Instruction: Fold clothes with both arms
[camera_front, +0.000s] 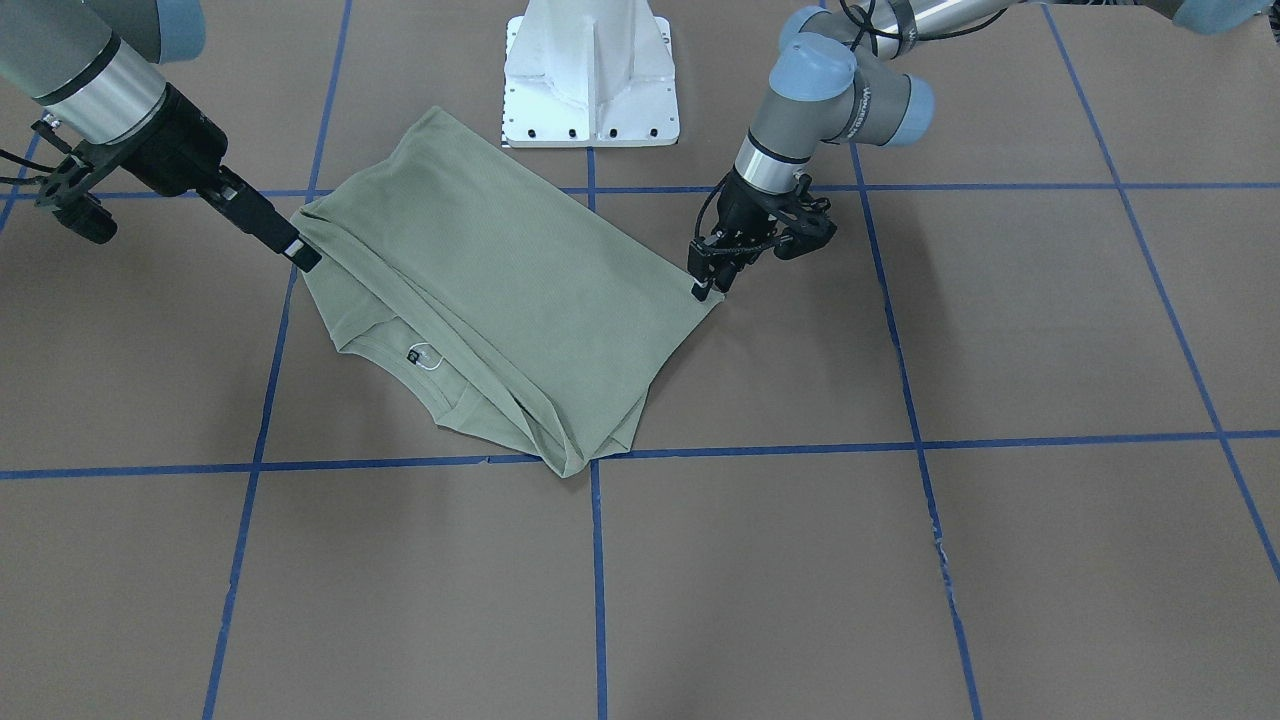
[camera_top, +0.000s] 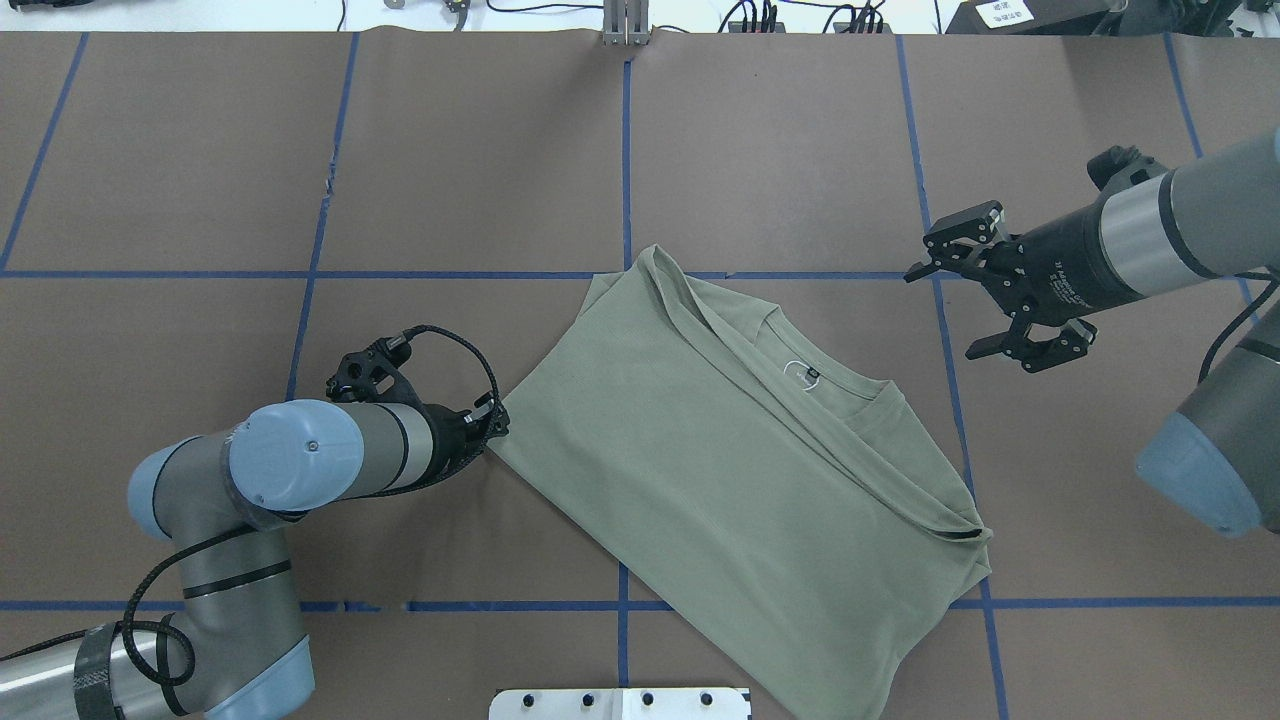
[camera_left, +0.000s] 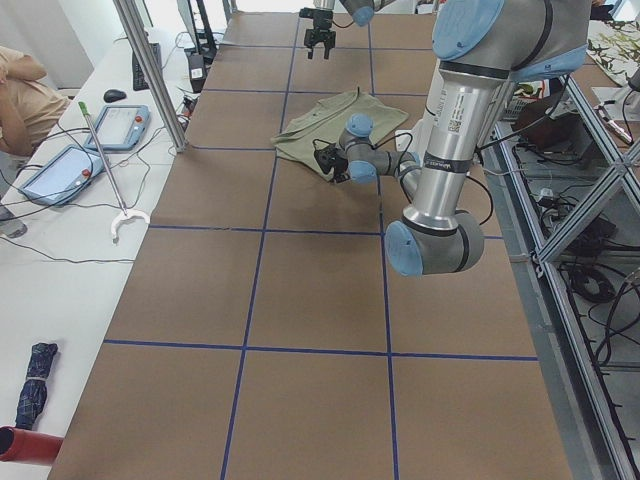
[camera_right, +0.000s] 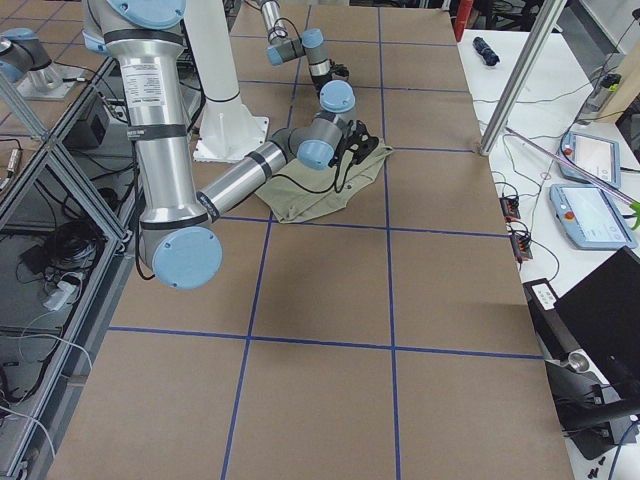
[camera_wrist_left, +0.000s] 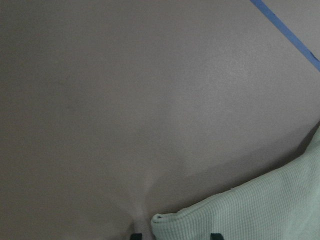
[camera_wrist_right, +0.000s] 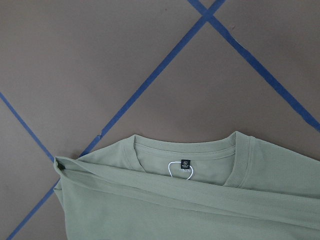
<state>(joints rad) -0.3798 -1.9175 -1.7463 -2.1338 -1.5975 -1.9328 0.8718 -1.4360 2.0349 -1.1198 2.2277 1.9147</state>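
Right now the green shirt lies on the brown table, close in front of my white base. It is folded and sits crooked, over one of the blue tape lines. The ribbed neck points away from me. Inside it I can see the little black label with its white loop. A long fold of cloth runs right across the shirt just below the neck.

My left gripper is down low at the table, at one corner of the shirt. In my left wrist camera that corner lies between my two fingertips. They are a little way apart, and I cannot see them pinching the cloth. The corner looks flat on the table.

My right gripper is at the other side of the shirt, near the neck end. It is up in the air and does not touch the shirt. Its two fingers are spread wide, and nothing is in them. My right wrist camera looks down on the neck and the label from above.
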